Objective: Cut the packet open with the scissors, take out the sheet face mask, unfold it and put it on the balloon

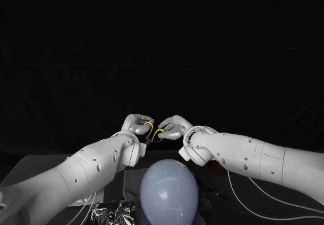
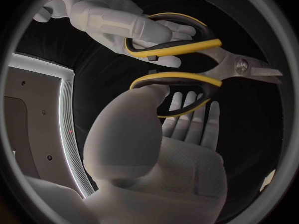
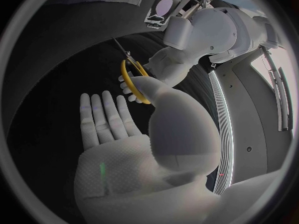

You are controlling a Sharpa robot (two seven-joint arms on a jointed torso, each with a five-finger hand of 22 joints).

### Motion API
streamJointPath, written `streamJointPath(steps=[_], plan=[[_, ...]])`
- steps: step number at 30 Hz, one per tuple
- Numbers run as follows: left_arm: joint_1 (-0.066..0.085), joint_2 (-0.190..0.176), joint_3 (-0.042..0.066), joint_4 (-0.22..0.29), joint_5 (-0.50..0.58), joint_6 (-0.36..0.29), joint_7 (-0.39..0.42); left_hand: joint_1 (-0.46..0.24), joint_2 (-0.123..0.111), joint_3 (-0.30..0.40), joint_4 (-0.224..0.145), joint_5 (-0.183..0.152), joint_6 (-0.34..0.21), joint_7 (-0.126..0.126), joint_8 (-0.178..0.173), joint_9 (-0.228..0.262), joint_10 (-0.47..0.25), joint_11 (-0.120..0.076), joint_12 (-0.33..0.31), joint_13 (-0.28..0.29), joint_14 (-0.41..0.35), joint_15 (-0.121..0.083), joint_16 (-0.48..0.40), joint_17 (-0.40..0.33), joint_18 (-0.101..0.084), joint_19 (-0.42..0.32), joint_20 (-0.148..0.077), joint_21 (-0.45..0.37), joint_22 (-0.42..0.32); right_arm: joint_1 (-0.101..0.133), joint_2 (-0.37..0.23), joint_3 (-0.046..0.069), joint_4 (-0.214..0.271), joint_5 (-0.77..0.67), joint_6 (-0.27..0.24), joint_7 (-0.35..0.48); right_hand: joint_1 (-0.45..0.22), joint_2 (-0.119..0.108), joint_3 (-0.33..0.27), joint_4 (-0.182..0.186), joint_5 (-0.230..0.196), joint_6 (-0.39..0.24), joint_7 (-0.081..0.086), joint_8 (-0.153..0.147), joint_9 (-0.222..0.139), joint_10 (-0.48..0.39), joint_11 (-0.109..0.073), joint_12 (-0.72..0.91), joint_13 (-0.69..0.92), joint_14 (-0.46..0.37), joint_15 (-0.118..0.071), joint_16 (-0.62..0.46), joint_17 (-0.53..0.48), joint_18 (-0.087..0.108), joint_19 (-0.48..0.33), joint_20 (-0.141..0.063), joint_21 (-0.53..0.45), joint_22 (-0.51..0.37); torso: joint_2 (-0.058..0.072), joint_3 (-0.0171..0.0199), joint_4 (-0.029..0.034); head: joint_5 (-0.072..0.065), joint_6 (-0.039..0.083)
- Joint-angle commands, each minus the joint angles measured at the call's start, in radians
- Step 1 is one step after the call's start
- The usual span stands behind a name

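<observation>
We find the steel-bladed scissors with yellow-and-black handle loops held in the air between the two hands, over the far part of the black table and beyond the balloon as the head view shows it. In the left wrist view their long axis runs crosswise to the left hand's outstretched fingers. The blades lie together or very nearly so, with the tips pointing away from the loops and clear of both hands. In the head view only the yellow loops can be made out; the blades are lost against the dark.

The left hand has its thumb raised into one loop, so we record it as holding the scissors by that loop. The right hand has its thumb hooked into the other loop and is still closing. Both arms reach forward and inward, and the hands meet nearly knuckle to knuckle at the middle of the head view.

A pale bluish-white oval balloon lies near the robot, between the two forearms and apart from the scissors. A crinkled silver foil packet lies on the table just beside the balloon on the left-arm side, its outer edge under the left forearm. We cannot tell whether it has been cut. White cables trail across the table under the right forearm.
</observation>
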Motion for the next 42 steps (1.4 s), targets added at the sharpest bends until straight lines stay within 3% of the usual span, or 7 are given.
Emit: streamJointPath(steps=[1, 6, 10, 19, 23, 29, 42], plan=[[0.002, 0.0, 0.001, 0.0, 0.012, 0.014, 0.0, -0.007, -0.001, 0.0, 0.003, -0.002, -0.004, 0.095, 0.005, -0.001, -0.003, 0.0, 0.005, -0.001, -0.007, 0.001, 0.004, -0.001, -0.012, -0.003, -0.001, 0.006, -0.001, 0.001, -0.005, 0.0, 0.004, -0.004, 0.071, 0.033, 0.038, 0.013, -0.126, 0.021, -0.116, -0.017, 0.124, 0.013, -0.007, -0.019, 0.001, 0.015, 0.001, -0.014, 0.003, 0.016, -0.006, -0.008, 0.009, 0.001, -0.015, -0.017, 0.0, -0.0004, 0.0001, 0.0, -0.001], [0.002, 0.001, 0.001, 0.001, 0.012, 0.017, -0.003, -0.005, 0.0, -0.001, 0.002, -0.002, -0.005, 0.094, 0.006, -0.002, -0.004, -0.001, 0.005, -0.001, -0.008, 0.001, 0.004, -0.001, -0.012, -0.004, -0.001, 0.006, -0.001, 0.001, -0.007, 0.0, 0.003, 0.001, 0.09, 0.041, 0.164, 0.031, -0.438, 0.149, -0.441, -0.039, 0.128, 0.014, -0.028, -0.04, 0.001, 0.033, 0.0, -0.025, 0.003, 0.031, -0.015, -0.009, 0.02, 0.001, -0.029, -0.037, 0.0, -0.0007, 0.0002, 0.001, -0.002], [0.002, 0.003, 0.001, 0.001, 0.012, 0.018, -0.004, -0.005, 0.0, -0.001, 0.002, -0.002, -0.005, 0.094, 0.006, -0.002, -0.004, -0.001, 0.005, -0.001, -0.008, 0.001, 0.004, -0.001, -0.012, -0.004, -0.001, 0.006, -0.001, 0.001, -0.007, 0.0, 0.002, 0.002, 0.099, 0.047, 0.312, 0.005, -0.536, 0.382, -0.529, -0.039, 0.124, 0.022, -0.052, -0.051, 0.001, 0.054, 0.0, -0.029, 0.004, 0.046, -0.025, -0.009, 0.032, 0.0, -0.038, -0.053, 0.0, -0.0008, 0.0003, 0.0, 0.0], [0.002, 0.003, 0.001, -0.001, 0.013, 0.017, -0.007, -0.005, 0.0, -0.001, 0.002, -0.002, -0.005, 0.094, 0.006, -0.002, -0.004, -0.001, 0.005, -0.001, -0.008, 0.001, 0.004, -0.001, -0.012, -0.004, -0.001, 0.006, -0.001, 0.001, -0.01, 0.0, 0.001, -0.001, 0.103, 0.063, 0.373, 0.077, -0.47, 0.366, -0.562, 0.055, 0.117, 0.021, -0.07, 0.036, -0.014, 0.086, 0.001, 0.031, -0.014, 0.076, -0.026, 0.006, 0.07, -0.001, -0.033, -0.064, 0.0, -0.0005, -0.0005, 0.0, -0.001], [0.002, 0.003, 0.001, -0.001, 0.013, 0.017, -0.009, -0.003, 0.0, -0.002, 0.001, -0.001, -0.005, 0.094, 0.006, -0.002, -0.004, -0.001, 0.005, -0.001, -0.008, 0.001, 0.005, -0.002, -0.012, -0.004, -0.001, 0.005, -0.001, 0.001, -0.007, 0.0, 0.002, -0.02, 0.071, 0.084, 0.393, 0.121, -0.428, 0.359, -0.614, 0.186, 0.077, 0.001, -0.09, 0.143, -0.053, 0.09, -0.001, 0.121, -0.047, 0.089, -0.027, 0.036, 0.118, -0.003, -0.014, -0.064, 0.0, 0.0002, 0.0, 0.001, -0.001], [0.002, 0.001, 0.001, 0.0, 0.014, 0.018, -0.015, -0.003, 0.0, -0.002, 0.001, -0.001, -0.006, 0.094, 0.007, -0.002, -0.004, 0.0, 0.005, -0.001, -0.009, 0.002, 0.005, -0.002, -0.012, -0.004, -0.001, 0.006, -0.001, 0.001, -0.01, 0.0, 0.01, -0.051, -0.005, 0.135, 0.386, 0.128, -0.38, 0.38, -0.651, 0.297, 0.04, -0.054, -0.125, 0.247, -0.09, 0.049, -0.002, 0.241, -0.082, 0.071, -0.02, 0.054, 0.181, -0.016, 0.02, -0.056, -0.001, -0.0004, -0.001, 0.0, 0.0], [0.002, 0.0, 0.001, 0.002, 0.015, 0.019, -0.025, -0.002, 0.0, -0.002, 0.001, -0.001, -0.006, 0.094, 0.007, -0.002, -0.005, 0.0, 0.005, -0.001, -0.009, 0.002, 0.004, -0.002, -0.012, -0.004, -0.001, 0.006, -0.001, -0.001, -0.012, 0.0, 0.019, -0.061, -0.071, 0.188, 0.377, 0.16, -0.31, 0.38, -0.653, 0.425, -0.02, -0.051, -0.124, 0.395, -0.145, 0.021, 0.0, 0.376, -0.127, 0.04, 0.008, 0.055, 0.251, -0.054, 0.062, -0.038, 0.0, -0.0006, -0.0006, 0.001, 0.001]])
